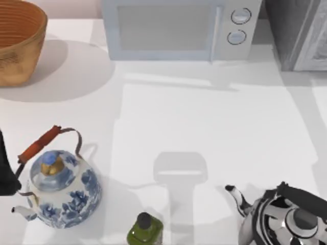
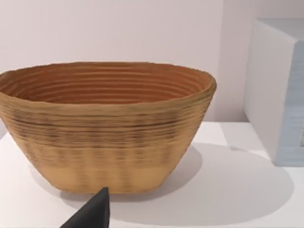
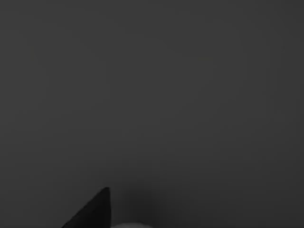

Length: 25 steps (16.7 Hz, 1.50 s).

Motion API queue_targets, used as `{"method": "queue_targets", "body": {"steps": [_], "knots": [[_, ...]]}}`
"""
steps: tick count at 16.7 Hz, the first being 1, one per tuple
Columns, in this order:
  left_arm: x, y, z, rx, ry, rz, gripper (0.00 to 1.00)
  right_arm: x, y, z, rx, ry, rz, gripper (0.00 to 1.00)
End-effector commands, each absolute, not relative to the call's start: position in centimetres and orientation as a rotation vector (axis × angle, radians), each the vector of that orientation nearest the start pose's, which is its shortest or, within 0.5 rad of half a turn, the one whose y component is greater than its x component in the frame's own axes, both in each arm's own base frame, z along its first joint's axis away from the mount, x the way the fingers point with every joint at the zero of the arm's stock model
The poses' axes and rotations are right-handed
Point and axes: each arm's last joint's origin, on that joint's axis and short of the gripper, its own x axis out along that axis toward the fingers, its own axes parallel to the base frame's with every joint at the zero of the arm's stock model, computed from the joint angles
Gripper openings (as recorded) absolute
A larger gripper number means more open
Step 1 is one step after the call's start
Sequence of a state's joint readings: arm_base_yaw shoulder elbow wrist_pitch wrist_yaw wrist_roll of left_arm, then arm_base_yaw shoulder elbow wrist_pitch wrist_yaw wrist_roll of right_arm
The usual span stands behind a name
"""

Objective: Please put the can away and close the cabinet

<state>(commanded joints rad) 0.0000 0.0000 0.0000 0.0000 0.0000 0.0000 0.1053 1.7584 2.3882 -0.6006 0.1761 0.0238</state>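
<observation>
Can belongs in the grey cabinet at the table's far right, the right arm's side. Left arm waits at the left edge. Whether either gripper holds anything cannot be told. Right wrist view is dark.

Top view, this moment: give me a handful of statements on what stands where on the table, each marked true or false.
1. The wicker basket stands at the table's far left corner. True.
2. The microwave has its dials on its left side. False: the two dials sit on its right side.
3. The blue-and-white kettle has a red-orange grip on its handle. True.
4. The dark green bottle stands right of the striped kettle. False: it stands between the two kettles, left of the striped one.
5. The basket holds a kettle. False: the left wrist view shows nothing above its rim.
</observation>
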Motion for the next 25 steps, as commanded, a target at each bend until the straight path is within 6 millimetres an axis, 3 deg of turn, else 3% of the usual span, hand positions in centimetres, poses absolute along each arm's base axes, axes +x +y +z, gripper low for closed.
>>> {"method": "queue_targets", "body": {"steps": [3, 6, 8, 13, 16, 19, 22, 25], "knots": [[10.6, -0.1, 16.0, 0.000, 0.000, 0.000, 1.00, 28.4, 3.0, 54.8, 0.018, -0.031, -0.079, 1.00], [10.6, -0.1, 16.0, 0.000, 0.000, 0.000, 1.00, 23.2, 2.1, 51.0, 0.020, -0.003, -0.097, 1.00], [10.6, -0.1, 16.0, 0.000, 0.000, 0.000, 1.00, 19.9, 1.5, 46.5, 0.020, 0.029, -0.101, 1.00], [10.6, -0.1, 16.0, 0.000, 0.000, 0.000, 1.00, 13.5, 0.4, 32.5, 0.016, 0.080, -0.079, 1.00], [10.6, -0.1, 16.0, 0.000, 0.000, 0.000, 1.00, 11.4, 0.1, 25.2, 0.014, 0.064, -0.053, 1.00], [10.6, -0.1, 16.0, 0.000, 0.000, 0.000, 1.00, 10.7, 0.0, 19.9, 0.009, 0.036, -0.026, 1.00], [10.6, -0.1, 16.0, 0.000, 0.000, 0.000, 1.00, 10.6, -0.1, 16.8, 0.002, 0.011, -0.006, 1.00], [10.6, -0.1, 16.0, 0.000, 0.000, 0.000, 1.00, 10.6, -0.1, 16.0, 0.000, 0.000, 0.000, 1.00]]}}
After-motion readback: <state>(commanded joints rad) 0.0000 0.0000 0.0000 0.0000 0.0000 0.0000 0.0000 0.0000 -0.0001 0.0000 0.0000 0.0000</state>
